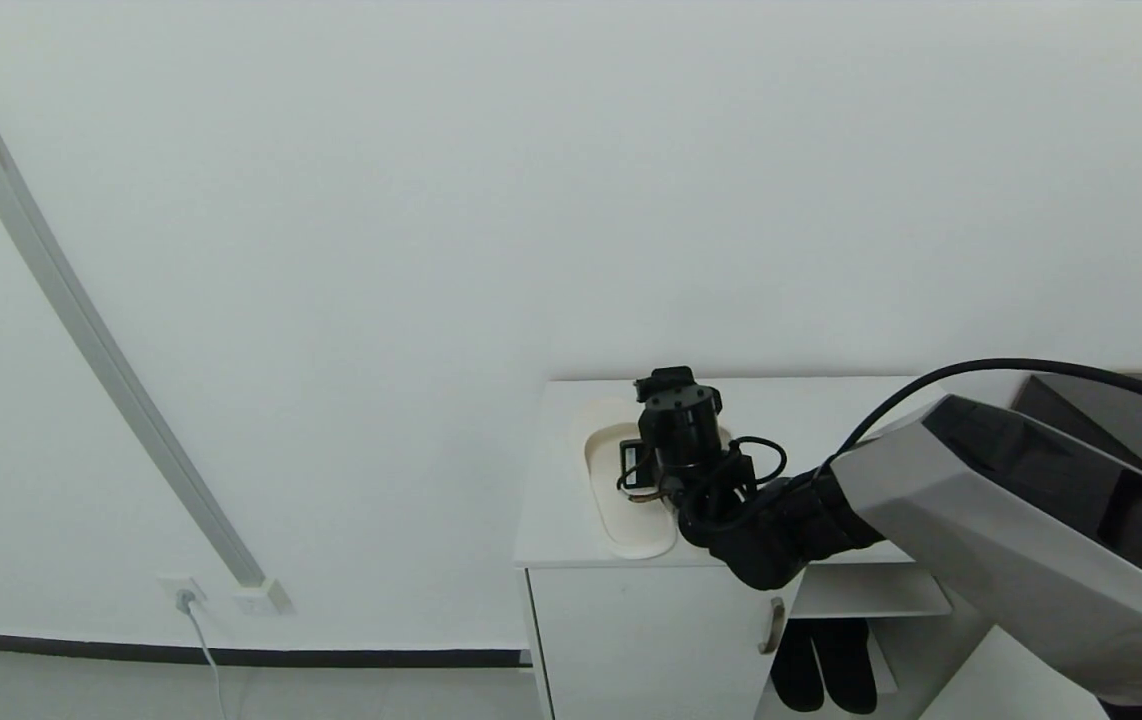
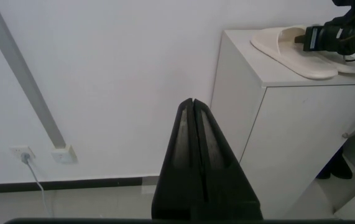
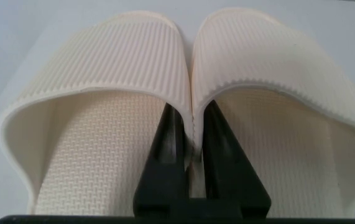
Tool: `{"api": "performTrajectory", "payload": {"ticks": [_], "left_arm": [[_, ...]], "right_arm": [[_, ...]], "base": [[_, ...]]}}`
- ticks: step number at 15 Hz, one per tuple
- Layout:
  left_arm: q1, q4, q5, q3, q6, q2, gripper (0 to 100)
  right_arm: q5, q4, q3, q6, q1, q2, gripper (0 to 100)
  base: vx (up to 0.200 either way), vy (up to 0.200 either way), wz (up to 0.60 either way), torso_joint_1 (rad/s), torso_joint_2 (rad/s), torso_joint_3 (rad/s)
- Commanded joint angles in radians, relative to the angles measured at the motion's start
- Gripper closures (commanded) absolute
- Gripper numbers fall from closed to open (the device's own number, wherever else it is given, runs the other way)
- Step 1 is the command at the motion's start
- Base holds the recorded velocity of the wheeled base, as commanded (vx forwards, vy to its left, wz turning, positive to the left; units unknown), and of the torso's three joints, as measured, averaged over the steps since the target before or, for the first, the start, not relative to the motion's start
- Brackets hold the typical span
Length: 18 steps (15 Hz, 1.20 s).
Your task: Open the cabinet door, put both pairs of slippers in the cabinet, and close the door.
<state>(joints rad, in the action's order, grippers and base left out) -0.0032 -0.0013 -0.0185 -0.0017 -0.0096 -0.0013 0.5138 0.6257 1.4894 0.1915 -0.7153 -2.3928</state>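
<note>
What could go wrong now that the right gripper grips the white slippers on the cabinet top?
1. The right gripper pinches only the inner strap edges of the white slippers; one slipper may slip out when lifted.
2. The black slippers already stand in the open compartment under a shelf, so the white pair may bump them or the shelf.

White wall (image 1: 571, 150) with slanted cable duct (image 1: 81, 305), plugged socket (image 1: 181, 592), dark baseboard (image 1: 331, 657).
</note>
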Motion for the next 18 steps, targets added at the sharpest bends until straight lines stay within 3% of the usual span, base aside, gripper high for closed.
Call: {"api": "performTrajectory", "payload": {"ticks": [1, 4, 12, 18], "left_arm": [[0.0, 0.0, 0.0, 0.0, -0.001, 0.001, 100], [0.0, 0.0, 0.0, 0.0, 0.0, 0.001, 100], [0.0, 0.0, 0.0, 0.002, 0.005, 0.001, 100], [0.0, 0.001, -0.001, 0.002, 0.005, 0.001, 100]], "right_arm": [[0.0, 0.003, -0.011, 0.003, -0.001, 0.04, 100], [-0.043, 0.034, -0.13, 0.0, -0.001, 0.172, 100], [-0.357, 0.068, -0.676, -0.046, 0.02, 0.689, 100], [-0.426, 0.034, -0.833, -0.049, 0.014, 0.857, 100]], "base": [[0.0, 0.0, 0.0, 0.0, 0.0, 0.0], [0.0, 0.0, 0.0, 0.0, 0.0, 0.0], [0.0, 0.0, 0.0, 0.0, 0.0, 0.0], [0.0, 0.0, 0.0, 0.0, 0.0, 0.0]]}}
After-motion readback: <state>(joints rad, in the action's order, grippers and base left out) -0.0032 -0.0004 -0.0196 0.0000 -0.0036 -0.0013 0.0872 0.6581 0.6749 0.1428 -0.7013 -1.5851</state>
